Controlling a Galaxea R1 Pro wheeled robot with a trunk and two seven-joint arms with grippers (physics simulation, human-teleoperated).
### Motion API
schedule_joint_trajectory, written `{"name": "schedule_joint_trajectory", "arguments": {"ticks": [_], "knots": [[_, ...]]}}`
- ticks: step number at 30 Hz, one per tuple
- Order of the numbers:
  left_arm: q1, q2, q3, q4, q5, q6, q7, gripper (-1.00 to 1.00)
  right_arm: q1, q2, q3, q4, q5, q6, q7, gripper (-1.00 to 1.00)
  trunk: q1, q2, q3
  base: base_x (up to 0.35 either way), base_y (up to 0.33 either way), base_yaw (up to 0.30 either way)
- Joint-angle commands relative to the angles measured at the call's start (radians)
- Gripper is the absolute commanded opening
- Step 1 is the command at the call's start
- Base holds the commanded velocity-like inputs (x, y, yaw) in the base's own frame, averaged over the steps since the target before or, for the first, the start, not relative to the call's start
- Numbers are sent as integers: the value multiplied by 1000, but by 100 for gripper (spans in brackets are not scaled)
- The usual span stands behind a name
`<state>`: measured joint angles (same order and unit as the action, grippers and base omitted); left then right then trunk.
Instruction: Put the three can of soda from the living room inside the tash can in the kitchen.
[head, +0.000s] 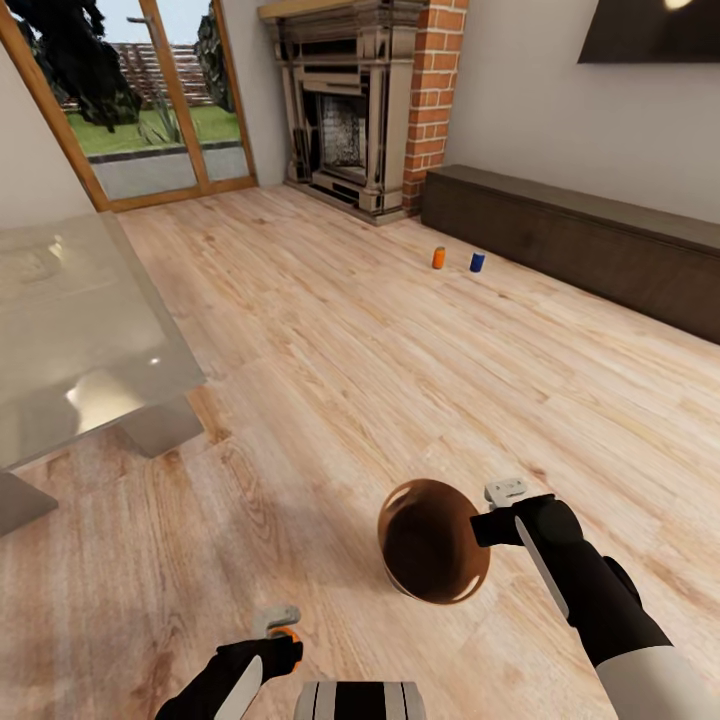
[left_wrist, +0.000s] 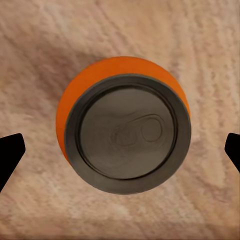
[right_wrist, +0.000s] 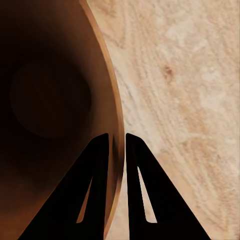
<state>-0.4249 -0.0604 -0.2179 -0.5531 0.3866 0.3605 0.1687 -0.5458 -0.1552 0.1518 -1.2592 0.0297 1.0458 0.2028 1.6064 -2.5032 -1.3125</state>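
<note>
Right hand (right_wrist: 116, 142) pinches the rim of the round tapered trash can (head: 432, 540) – tan-brown inside, outside hidden – low over the wood-grain floor (head: 330, 340). Left hand (left_wrist: 120, 150) spread wide around an orange can (left_wrist: 122, 122), grey top. Two more cans near the dark cabinet (head: 580, 235) – orange one (head: 438, 258), blue one (head: 477, 262).

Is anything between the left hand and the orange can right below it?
Nothing visible. In the left wrist view the orange can stands upright on the wood floor, centred between the left hand's open fingertips, with bare floor either side. The right hand pinches the bin's rim, off to the side.
</note>
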Motion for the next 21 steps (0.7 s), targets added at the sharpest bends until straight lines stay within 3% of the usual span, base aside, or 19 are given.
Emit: {"name": "schedule_joint_trajectory", "arguments": {"ticks": [1,21], "knots": [[0,0,0,0,0,0,0,100,0,0,0,0,-21,1,6,-100,0,0,-1,0,0,0],[-7,-2,-1,-3,0,0,0,100,0,0,1,0,-21,1,6,-100,0,0,-16,0,0,0]]}}
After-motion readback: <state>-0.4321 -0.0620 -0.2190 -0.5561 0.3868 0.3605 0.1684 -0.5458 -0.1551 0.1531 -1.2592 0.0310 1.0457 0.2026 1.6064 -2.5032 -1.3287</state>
